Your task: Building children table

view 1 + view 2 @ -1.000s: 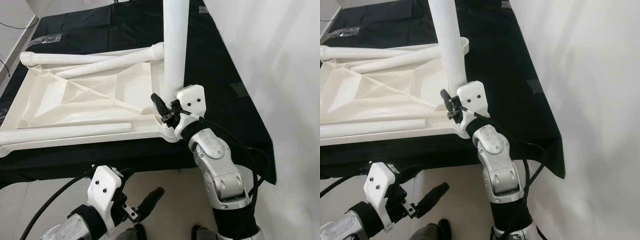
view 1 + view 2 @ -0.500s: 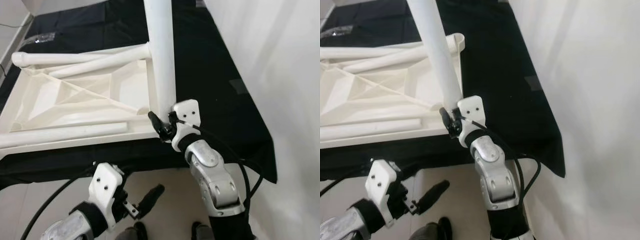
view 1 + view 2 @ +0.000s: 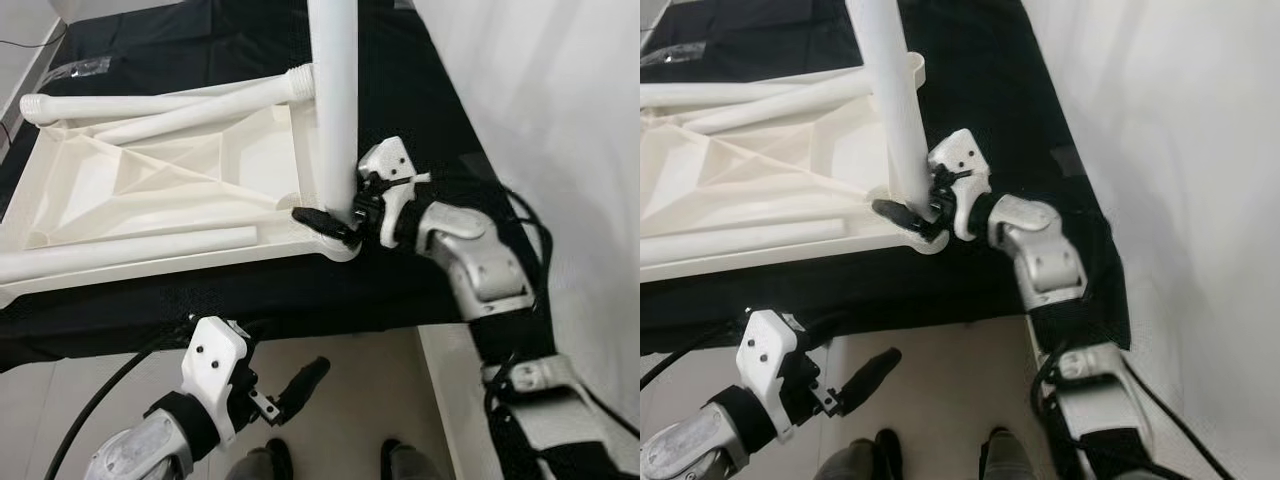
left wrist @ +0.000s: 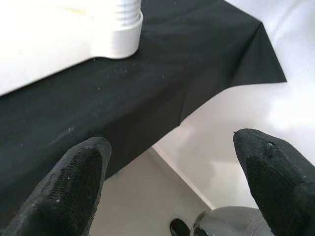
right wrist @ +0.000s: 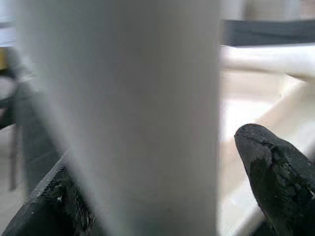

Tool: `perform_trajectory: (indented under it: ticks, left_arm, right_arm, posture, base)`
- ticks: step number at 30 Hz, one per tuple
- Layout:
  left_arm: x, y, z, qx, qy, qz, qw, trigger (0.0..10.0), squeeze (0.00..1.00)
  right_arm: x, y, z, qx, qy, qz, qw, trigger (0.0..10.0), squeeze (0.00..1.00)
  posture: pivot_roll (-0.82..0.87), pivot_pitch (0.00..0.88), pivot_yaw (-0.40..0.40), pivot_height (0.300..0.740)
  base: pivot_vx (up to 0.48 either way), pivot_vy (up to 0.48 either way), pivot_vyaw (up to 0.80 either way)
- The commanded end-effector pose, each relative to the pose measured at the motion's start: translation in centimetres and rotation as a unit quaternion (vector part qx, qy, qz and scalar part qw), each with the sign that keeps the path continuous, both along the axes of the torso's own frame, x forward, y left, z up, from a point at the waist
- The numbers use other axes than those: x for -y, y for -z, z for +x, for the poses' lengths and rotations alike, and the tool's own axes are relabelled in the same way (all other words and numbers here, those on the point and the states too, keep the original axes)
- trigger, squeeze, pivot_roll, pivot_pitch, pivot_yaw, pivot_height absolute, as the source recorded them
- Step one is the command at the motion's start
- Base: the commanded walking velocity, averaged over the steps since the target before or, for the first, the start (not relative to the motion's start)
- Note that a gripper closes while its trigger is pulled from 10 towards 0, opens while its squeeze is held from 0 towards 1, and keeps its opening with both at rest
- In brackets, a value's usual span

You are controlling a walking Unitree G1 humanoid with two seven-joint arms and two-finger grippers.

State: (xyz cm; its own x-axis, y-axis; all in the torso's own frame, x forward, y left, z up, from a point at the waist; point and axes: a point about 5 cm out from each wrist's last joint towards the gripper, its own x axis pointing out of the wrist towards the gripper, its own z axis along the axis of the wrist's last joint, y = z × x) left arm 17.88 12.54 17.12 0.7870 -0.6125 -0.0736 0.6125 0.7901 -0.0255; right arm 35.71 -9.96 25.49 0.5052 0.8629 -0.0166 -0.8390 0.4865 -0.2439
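The white children's table top (image 3: 150,190) lies upside down on a black-covered table (image 3: 420,90). One white leg (image 3: 335,100) stands upright in its near right corner socket. My right gripper (image 3: 335,218) reaches in from the right and straddles the base of that leg. Its fingers (image 5: 275,167) are open, with a gap showing beside the leg (image 5: 123,118). My left gripper (image 3: 290,395) hangs open below the table's front edge, holding nothing (image 4: 170,162).
Loose white legs lie on the upturned top: one (image 3: 130,255) along the near edge and two (image 3: 160,105) by the far edge. A white wall (image 3: 560,120) runs close along the right. A plastic bag (image 3: 80,68) lies at the far left.
My right arm has swung from in front of the corner out to the right side, its gripper now reaching the leg's base sideways. The left arm has hardly moved.
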Motion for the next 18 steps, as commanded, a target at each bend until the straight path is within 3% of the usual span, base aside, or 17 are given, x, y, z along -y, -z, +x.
perform_trajectory:
  ticks: [1,5,7,14,18]
  left_arm:
    - [0.0,0.4,-0.1,-0.008,-0.005,0.001,1.000,10.0,0.00]
    - [0.0,0.4,0.0,-0.006,-0.006,0.000,1.000,10.0,0.00]
    - [0.0,0.4,0.1,-0.005,-0.006,-0.001,1.000,10.0,0.00]
    - [0.0,0.5,0.3,-0.005,-0.007,-0.004,1.000,10.0,0.00]
    - [0.0,0.5,0.3,-0.004,-0.009,-0.007,1.000,10.0,0.00]
  right_arm:
    - [-0.9,0.2,-0.1,-0.006,-0.042,-0.005,0.999,10.0,0.00]
    - [-0.8,0.1,0.8,-0.020,-0.061,-0.005,0.998,9.8,0.00]
    - [-0.7,-0.1,1.3,-0.030,-0.075,0.002,0.997,0.0,0.00]
    - [-0.4,0.5,1.9,-0.045,-0.085,-0.013,0.995,0.0,0.00]
    - [1.0,1.9,2.5,-0.047,-0.022,-0.035,0.998,0.0,0.00]
  posture:
    - [-0.04,0.251,0.060,0.740]
    - [-0.04,0.250,0.057,0.740]
    - [-0.04,0.250,0.056,0.740]
    - [-0.04,0.250,0.056,0.740]
    - [-0.05,0.254,0.052,0.740]
  base:
    - [0.000,0.000,0.00]
    - [0.000,0.000,0.00]
    - [0.000,0.000,0.00]
    - [0.000,0.000,0.00]
    - [0.000,0.000,0.00]
